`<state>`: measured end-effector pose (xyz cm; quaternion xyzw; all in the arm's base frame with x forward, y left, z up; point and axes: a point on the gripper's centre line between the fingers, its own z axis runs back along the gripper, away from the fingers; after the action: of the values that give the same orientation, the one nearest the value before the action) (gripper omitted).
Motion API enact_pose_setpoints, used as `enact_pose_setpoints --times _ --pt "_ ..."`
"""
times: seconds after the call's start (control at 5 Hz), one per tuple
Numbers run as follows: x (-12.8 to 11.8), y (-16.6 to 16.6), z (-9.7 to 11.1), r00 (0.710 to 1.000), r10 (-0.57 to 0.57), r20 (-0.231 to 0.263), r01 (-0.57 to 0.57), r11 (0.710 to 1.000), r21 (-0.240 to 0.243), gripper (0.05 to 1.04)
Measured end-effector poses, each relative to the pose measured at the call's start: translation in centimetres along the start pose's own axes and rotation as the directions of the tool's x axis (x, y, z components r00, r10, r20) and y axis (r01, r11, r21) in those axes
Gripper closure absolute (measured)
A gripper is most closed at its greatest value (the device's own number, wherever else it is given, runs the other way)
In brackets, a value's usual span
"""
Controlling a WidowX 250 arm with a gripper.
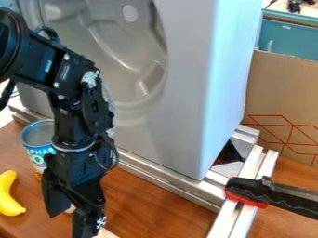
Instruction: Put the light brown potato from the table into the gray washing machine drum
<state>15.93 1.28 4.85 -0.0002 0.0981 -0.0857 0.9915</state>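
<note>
**Hanging low at the left, pincer spread wide beside can and banana**

Seen in the lower left, over the brown wood-grained table (149,211): the black two-finger gripper (67,224), pointed downward with fingers well parted. Angled that way probably to come at small things from above. Glimpsed beyond and between the fingers, a small pale patch (70,209); lower down, just beside the right-hand finger, a pale tan piece (108,234), cut off by the bottom edge. Impossible to tell from here whether touched or one and the same.

Standing upright behind the gripper, partly hidden by the arm: a blue cylindrical tin can (33,149) with a printed label and a greyish, round, rimmed top, steady on a flat base. Lying in front of it, near the left edge, a smooth, curved yellow banana (9,195), resting on its side as suits so rounded a shape.

Rising behind, a large grey moulded panel (186,83), smooth and slightly glossy, with a rounded hollow; set on edge along straight, grooved silvery metal rails (168,179), likely for support. Gripping the rails at the right, a black clamp with red pads (248,191), presumably to hold them firm. Farther back, matt brown cardboard (282,88) with thin red lines, below a flat teal surface (288,38).
</note>
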Motion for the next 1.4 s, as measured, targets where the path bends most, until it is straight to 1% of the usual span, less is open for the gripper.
enact_pose_setpoints --times 0.2,0.4,0.6,0.8,1.0,1.2,1.4 --pt "-0.1 0.0 -0.1 1.0 -0.002 -0.006 0.002 1.0 0.0 0.083" --pt "-0.1 1.1 1.8 0.994 -0.012 0.105 0.003 0.996 0.094 0.083" --pt "0.2 2.7 2.8 0.984 0.029 0.175 -0.063 0.98 0.189 0.083" --pt "1.2 4.0 2.0 0.974 0.061 0.218 -0.108 0.971 0.212 0.083" --pt "1.8 5.3 0.8 0.941 0.189 0.28 -0.239 0.958 0.157 0.083" --pt "2.6 5.6 -0.9 0.892 0.315 0.325 -0.34 0.94 0.022 0.083" --pt "2.9 5.8 -1.8 0.889 0.33 0.319 -0.349 0.937 0.005 0.083"
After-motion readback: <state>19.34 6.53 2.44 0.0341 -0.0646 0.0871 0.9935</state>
